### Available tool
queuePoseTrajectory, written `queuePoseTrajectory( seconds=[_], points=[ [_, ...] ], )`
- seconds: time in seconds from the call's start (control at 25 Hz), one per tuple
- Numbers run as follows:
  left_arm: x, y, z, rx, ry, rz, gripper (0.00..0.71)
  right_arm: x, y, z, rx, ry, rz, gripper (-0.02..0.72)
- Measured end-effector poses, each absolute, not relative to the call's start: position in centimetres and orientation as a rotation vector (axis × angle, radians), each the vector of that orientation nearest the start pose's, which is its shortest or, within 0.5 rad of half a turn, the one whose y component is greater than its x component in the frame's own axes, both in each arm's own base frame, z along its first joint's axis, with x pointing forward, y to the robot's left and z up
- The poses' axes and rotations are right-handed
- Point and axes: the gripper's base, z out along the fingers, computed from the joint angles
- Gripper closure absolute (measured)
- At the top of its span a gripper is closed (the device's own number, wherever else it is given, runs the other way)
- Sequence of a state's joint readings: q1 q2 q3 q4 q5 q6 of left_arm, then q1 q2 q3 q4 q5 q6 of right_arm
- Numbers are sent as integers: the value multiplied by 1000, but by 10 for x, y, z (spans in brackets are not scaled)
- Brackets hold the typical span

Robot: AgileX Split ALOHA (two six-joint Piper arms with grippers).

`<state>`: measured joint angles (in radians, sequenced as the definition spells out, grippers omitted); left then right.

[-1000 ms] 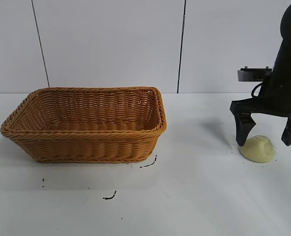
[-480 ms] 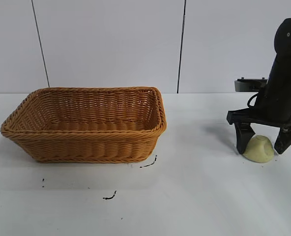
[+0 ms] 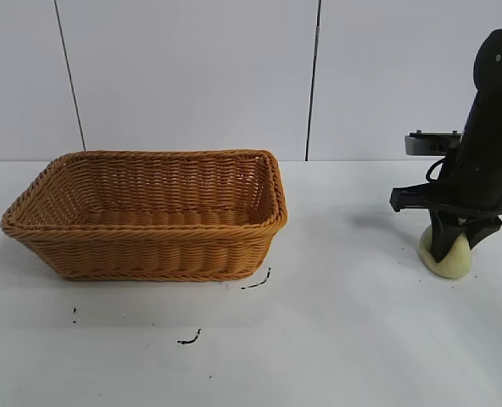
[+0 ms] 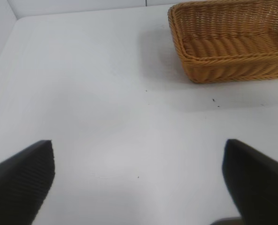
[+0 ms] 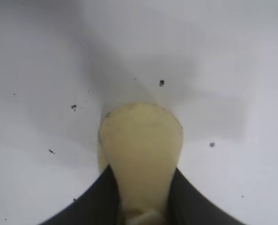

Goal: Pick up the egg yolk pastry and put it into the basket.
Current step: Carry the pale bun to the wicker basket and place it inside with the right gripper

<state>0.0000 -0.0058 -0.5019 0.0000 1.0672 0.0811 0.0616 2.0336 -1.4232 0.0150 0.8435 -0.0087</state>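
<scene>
The egg yolk pastry (image 3: 449, 259) is a pale yellow bun on the white table at the far right. My right gripper (image 3: 452, 246) is shut on it, squeezing it narrow between the two black fingers; the right wrist view shows the pastry (image 5: 141, 150) pinched between the fingers (image 5: 94, 201). It still rests on the table. The orange-brown wicker basket (image 3: 149, 250) stands at the left of the table and is empty; it also shows in the left wrist view (image 4: 223, 70). My left gripper (image 4: 139, 180) is open and empty, away from the basket.
Small black marks (image 3: 255, 282) lie on the table in front of the basket. A white panelled wall stands behind. Bare table lies between the basket and the pastry.
My right gripper came down around the pastry and closed its fingers on it, squeezing it. The basket has not moved.
</scene>
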Motion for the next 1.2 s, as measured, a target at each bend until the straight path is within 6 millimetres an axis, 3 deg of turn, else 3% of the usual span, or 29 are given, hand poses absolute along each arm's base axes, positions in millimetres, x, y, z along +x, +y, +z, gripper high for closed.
queuePoseTrajectory(
  seconds=[0.16,0.28,0.44,0.6,0.88,1.2],
  points=[
    [-6,0,277,83,2042,51,14,412,26,221,-90,2847,30,577],
    [-6,0,277,83,2042,51,14,417,27,252,-90,2794,33,580],
    [-6,0,277,83,2042,51,14,422,28,274,-95,2756,33,582],
    [-6,0,277,83,2042,51,14,423,44,281,-146,2728,40,582],
    [-6,0,277,83,2042,51,14,416,104,283,-334,2666,87,582],
    [-6,0,277,83,2042,51,14,396,197,285,-574,2495,195,583]
  ],
)
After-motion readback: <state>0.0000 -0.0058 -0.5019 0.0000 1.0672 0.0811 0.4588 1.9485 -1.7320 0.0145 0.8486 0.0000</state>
